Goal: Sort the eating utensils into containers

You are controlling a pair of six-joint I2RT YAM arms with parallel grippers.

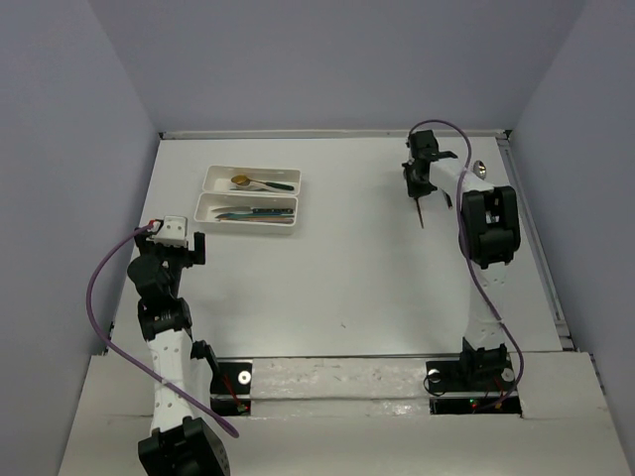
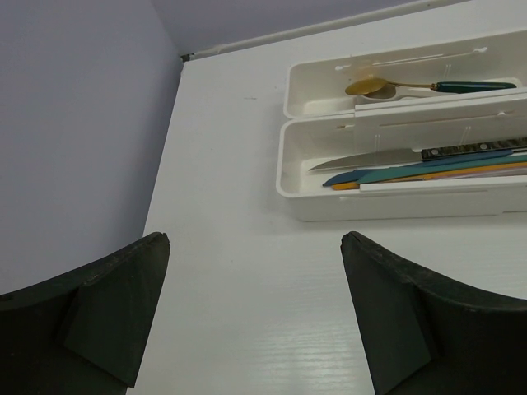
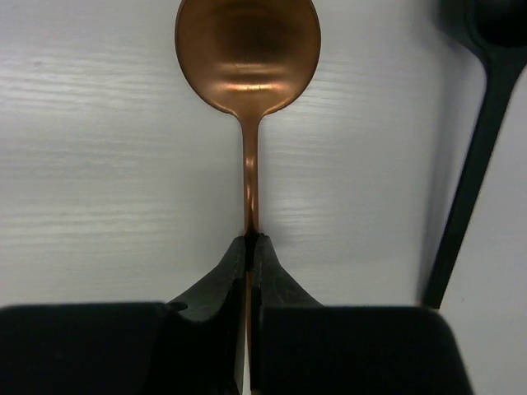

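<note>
Grey walls stand along the left, far and right edges of the white surface (image 1: 347, 278). A wide stretch of it separates the trays, toward the far left corner, from the right arm (image 1: 488, 228), toward the far right corner. The left arm (image 1: 164, 297) sits by the left edge, on the near side of the trays. Its jaws are spread wide with nothing between them.

The right jaws are pinched shut on the thin handle of a copper spoon (image 3: 249, 123), its bowl pointing away from them. I cannot tell whether it touches the surface. A black spoon (image 3: 473, 148) lies just beside it, toward the right edge.

The two white trays are joined side by side. The far tray (image 2: 329, 70) holds a gold spoon (image 2: 368, 85) with a dark teal handle. The near tray (image 2: 296, 156) holds a silver-bladed knife (image 2: 362, 158) and blue, teal and orange knives (image 2: 428, 174) lying lengthwise together.
</note>
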